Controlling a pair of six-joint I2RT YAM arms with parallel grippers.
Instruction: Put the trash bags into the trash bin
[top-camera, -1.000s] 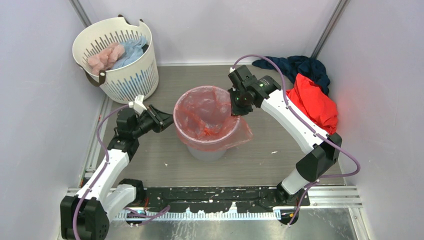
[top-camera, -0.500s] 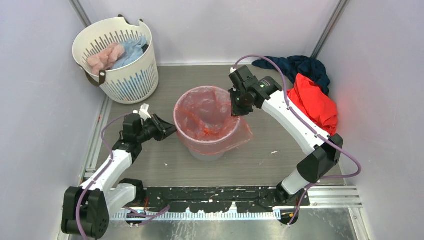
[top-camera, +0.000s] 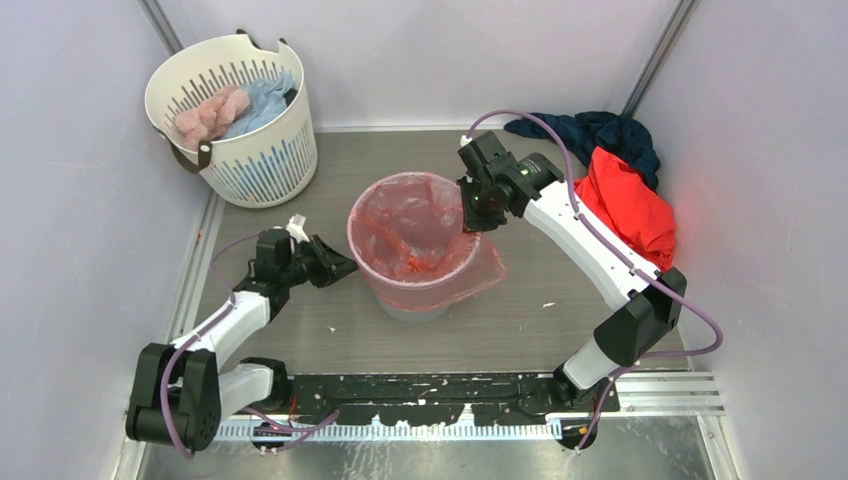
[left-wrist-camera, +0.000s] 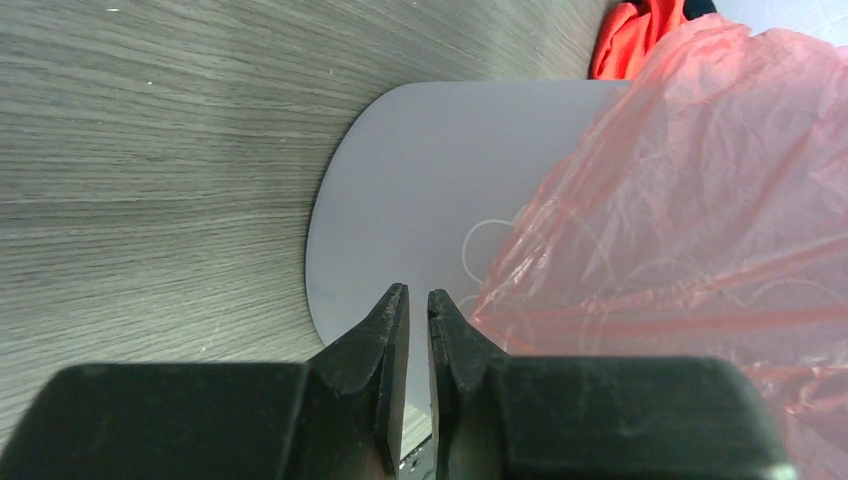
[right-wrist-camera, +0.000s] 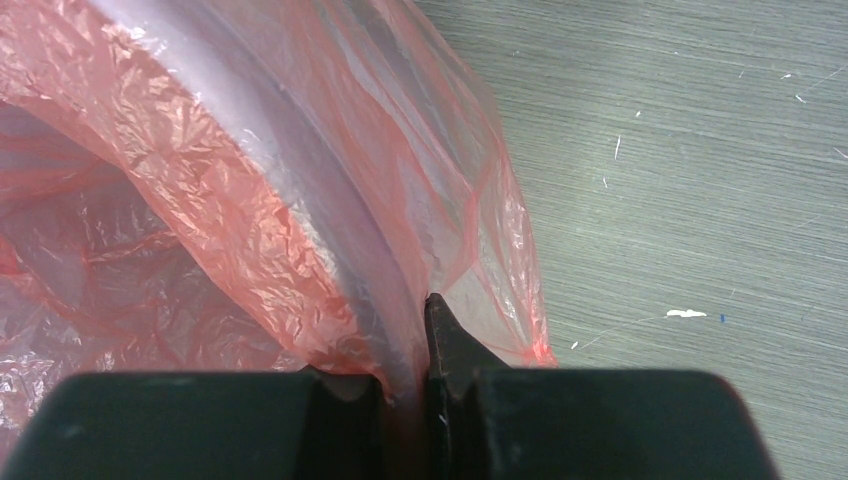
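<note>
The task looks mostly done: the trash bag (top-camera: 410, 235) sits inside the trash bin (top-camera: 415, 308) with its mouth turned out over the rim nearly all the way round. What seems left is tidying the loose skirt of film that hangs outside the bin on its right and near side. The right arm (top-camera: 580, 235) reaches to the bin's far-right rim, and its jaws are pinched on a fold of bag there. The left arm (top-camera: 235, 315) lies low at the bin's left side, its jaws drawn to a narrow slit with nothing between them. The top view gives the whole layout but shows both sets of jaws too small to read their opening. The left wrist view fills that in: the tips sit just beside the bin's bare grey wall, apart from the film's edge, which hangs nearer the rim. The right wrist view shows the film doubled over the rim and caught between the tips, with bare tabletop (right-wrist-camera: 700, 150) beyond the bin; whether the rim itself is gripped too I cannot tell
</note>
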